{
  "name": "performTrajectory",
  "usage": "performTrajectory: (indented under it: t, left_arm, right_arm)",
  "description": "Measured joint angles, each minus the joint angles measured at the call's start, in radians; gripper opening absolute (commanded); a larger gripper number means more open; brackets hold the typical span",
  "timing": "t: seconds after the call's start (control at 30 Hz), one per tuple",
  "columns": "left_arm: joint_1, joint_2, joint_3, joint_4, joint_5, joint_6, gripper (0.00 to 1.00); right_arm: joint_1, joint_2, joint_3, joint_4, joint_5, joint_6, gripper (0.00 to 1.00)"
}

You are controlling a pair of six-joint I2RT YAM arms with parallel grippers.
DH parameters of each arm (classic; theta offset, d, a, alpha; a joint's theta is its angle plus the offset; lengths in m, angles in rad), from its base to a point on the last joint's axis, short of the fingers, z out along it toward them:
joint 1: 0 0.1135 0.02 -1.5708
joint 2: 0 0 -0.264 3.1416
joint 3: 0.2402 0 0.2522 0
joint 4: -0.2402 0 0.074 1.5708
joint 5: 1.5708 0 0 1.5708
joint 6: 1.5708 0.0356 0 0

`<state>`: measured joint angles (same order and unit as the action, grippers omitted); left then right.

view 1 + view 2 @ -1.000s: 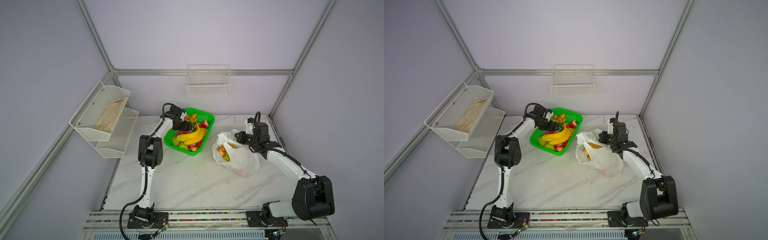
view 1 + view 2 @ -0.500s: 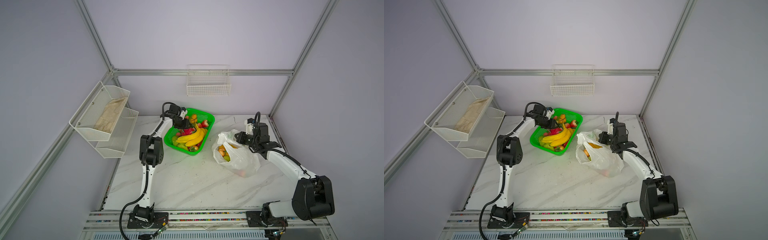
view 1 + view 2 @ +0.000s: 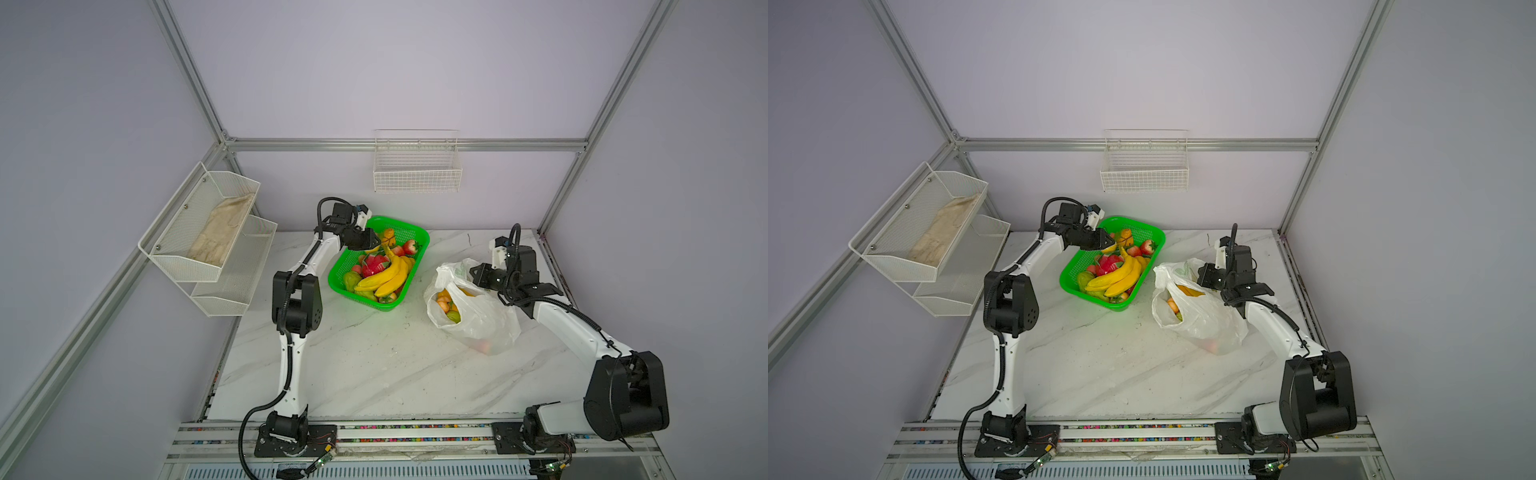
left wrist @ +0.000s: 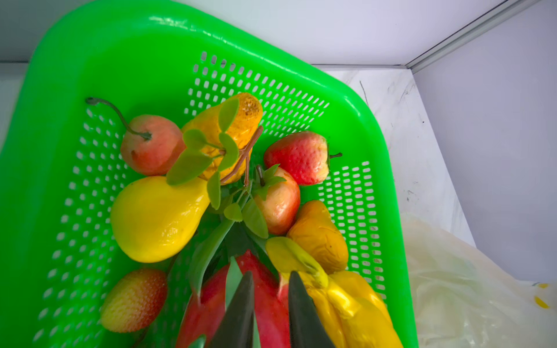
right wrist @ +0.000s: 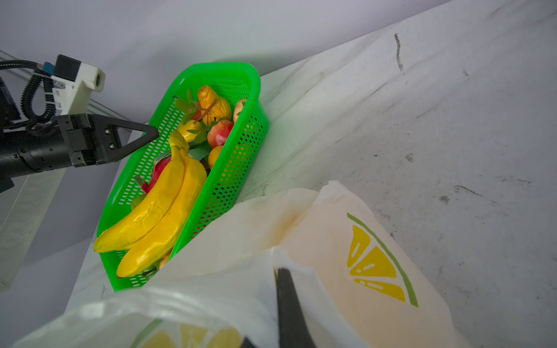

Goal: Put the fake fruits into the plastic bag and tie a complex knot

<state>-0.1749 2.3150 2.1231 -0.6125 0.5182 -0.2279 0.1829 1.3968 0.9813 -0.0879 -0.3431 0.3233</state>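
Observation:
The fake fruits lie in a green basket (image 3: 423,237) (image 3: 1158,239) (image 4: 120,45): a banana bunch (image 3: 386,278) (image 5: 156,217), a pink dragon fruit (image 3: 374,264) (image 4: 208,301), strawberries, apples and pears. My left gripper (image 3: 376,242) (image 4: 271,274) (image 5: 155,132) hovers over the dragon fruit beside the banana stem. Its jaws stand a narrow gap apart with nothing clearly between them. The plastic bag (image 3: 478,320) (image 3: 1204,320) (image 5: 331,241) sits to the right with its mouth open and some fruits (image 3: 446,305) inside. My right gripper (image 3: 473,274) (image 5: 278,274) is shut on the bag's rim. No knot shows.
A white wire shelf with a beige cloth (image 3: 220,232) hangs on the left wall. A wire basket (image 3: 417,170) hangs on the back wall. The basket and bag stand close together at the back of the marble table (image 3: 374,365).
The left gripper's jaws have narrowed from wide to a small gap over the basket. The left arm has lifted a little. The right arm and the bag have stayed still.

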Motion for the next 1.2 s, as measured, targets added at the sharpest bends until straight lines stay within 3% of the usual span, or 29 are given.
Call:
performTrajectory:
  t: [0.13, 0.23, 0.6, 0.87, 1.2]
  left_arm:
    - [0.0, -0.048, -0.038, 0.022, -0.038, 0.003, 0.44]
    - [0.001, -0.057, -0.043, 0.035, -0.07, 0.019, 0.48]
    - [0.0, -0.005, -0.034, 0.131, -0.11, 0.061, 0.48]
    - [-0.005, 0.162, 0.06, 0.209, -0.085, 0.037, 0.52]
    - [-0.018, 0.249, 0.182, 0.256, -0.079, 0.002, 0.49]
  right_arm:
    - [0.0, 0.005, 0.0, 0.0, 0.007, -0.001, 0.0]
    - [0.0, 0.008, 0.0, 0.0, 0.008, -0.002, 0.0]
    - [0.0, 0.034, 0.0, 0.0, 0.008, -0.003, 0.0]
    - [0.0, 0.038, 0.0, -0.002, 0.013, -0.003, 0.0]
    - [0.0, 0.039, 0.0, -0.002, 0.014, -0.003, 0.0]
